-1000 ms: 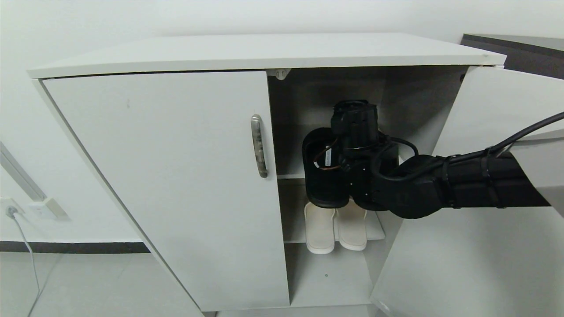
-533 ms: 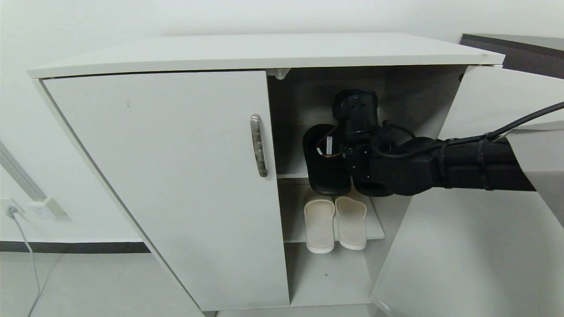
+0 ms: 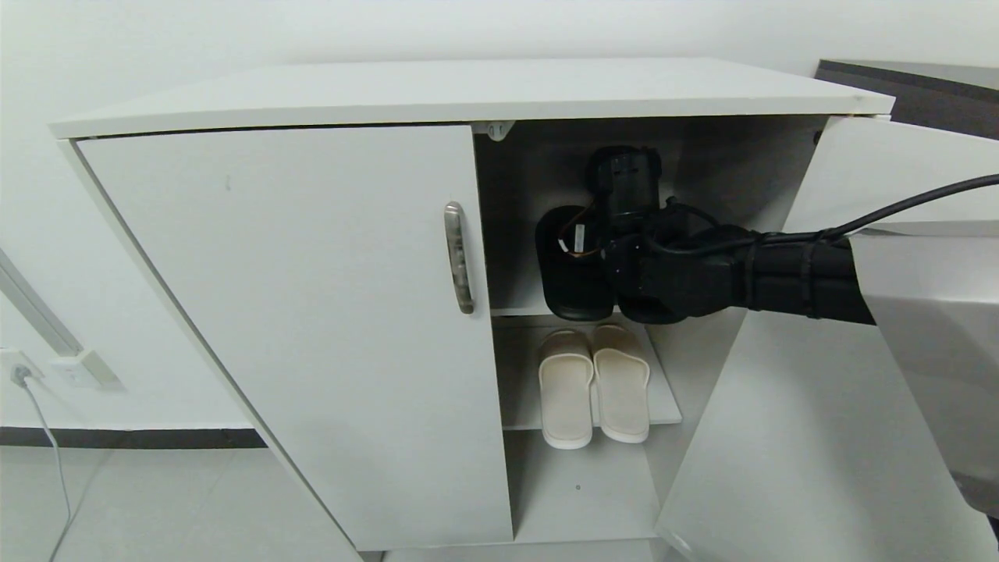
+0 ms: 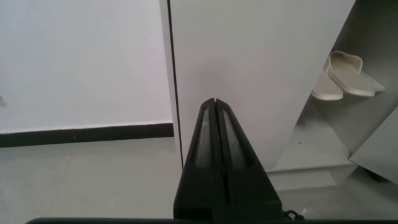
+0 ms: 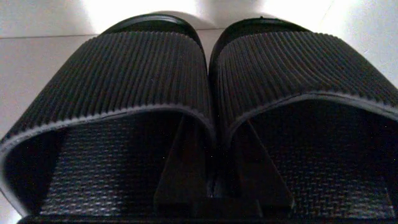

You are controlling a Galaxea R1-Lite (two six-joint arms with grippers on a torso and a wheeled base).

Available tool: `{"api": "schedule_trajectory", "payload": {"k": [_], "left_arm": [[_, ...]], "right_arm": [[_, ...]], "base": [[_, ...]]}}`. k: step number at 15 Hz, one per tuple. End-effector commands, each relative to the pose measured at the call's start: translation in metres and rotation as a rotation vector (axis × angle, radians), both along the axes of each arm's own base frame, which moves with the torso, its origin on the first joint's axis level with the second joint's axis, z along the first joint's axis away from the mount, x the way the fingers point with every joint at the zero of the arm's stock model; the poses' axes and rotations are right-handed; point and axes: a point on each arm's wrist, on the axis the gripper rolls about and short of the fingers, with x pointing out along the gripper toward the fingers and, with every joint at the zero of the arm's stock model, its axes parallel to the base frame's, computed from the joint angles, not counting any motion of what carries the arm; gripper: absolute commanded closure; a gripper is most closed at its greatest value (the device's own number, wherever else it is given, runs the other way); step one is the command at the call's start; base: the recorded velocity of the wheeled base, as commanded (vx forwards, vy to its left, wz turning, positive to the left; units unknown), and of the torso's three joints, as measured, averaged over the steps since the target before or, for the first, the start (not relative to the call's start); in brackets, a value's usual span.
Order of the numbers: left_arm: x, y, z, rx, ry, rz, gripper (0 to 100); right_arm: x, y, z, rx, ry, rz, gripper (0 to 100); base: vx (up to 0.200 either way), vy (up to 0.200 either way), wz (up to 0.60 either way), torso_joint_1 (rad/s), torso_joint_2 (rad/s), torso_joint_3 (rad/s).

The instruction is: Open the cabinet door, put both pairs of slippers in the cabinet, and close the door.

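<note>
The white cabinet (image 3: 468, 90) has its right door (image 3: 780, 437) swung open and its left door (image 3: 312, 312) closed. A pair of white slippers (image 3: 593, 382) lies side by side on the middle shelf, and the white slippers (image 4: 345, 74) also show in the left wrist view. My right gripper (image 5: 214, 168) is shut on the black slippers (image 5: 149, 81), one finger inside each, pinching their inner walls together. It holds the black slippers (image 3: 570, 273) at the level of the upper shelf (image 3: 515, 312), inside the opening. My left gripper (image 4: 214, 102) is shut and empty, low before the closed door.
A metal handle (image 3: 458, 257) runs down the closed door's right edge. A wall socket with a cable (image 3: 15, 375) sits low on the wall at the left. Dark furniture (image 3: 921, 94) stands behind the cabinet on the right. The bottom compartment (image 3: 577, 492) holds nothing.
My right arm has pushed deeper into the cabinet with the black slippers, at the level of the upper shelf. The white slippers are now uncovered.
</note>
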Motion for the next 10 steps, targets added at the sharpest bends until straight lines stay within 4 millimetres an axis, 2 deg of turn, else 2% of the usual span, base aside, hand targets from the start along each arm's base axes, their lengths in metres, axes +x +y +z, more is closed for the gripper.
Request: {"api": "schedule_trajectory", "payload": {"k": [1,5,6,10], "left_arm": [[0.000,0.000,0.000,0.000,0.000,0.000,100],[0.000,0.000,0.000,0.000,0.000,0.001,100],[0.000,0.000,0.000,0.000,0.000,0.001,100],[0.000,0.000,0.000,-0.002,-0.002,0.001,100]], "right_arm": [[0.001,0.002,-0.003,-0.003,0.004,0.002,100],[0.002,0.002,-0.005,-0.003,0.004,0.000,100],[0.002,0.002,-0.004,-0.003,0.005,-0.002,0],[-0.011,-0.001,0.005,-0.005,0.005,0.006,0]], "base": [[0.000,0.000,0.00,0.000,0.00,0.000],[0.000,0.000,0.00,0.000,0.00,0.000],[0.000,0.000,0.00,0.000,0.00,0.000],[0.000,0.000,0.00,0.000,0.00,0.000]]}}
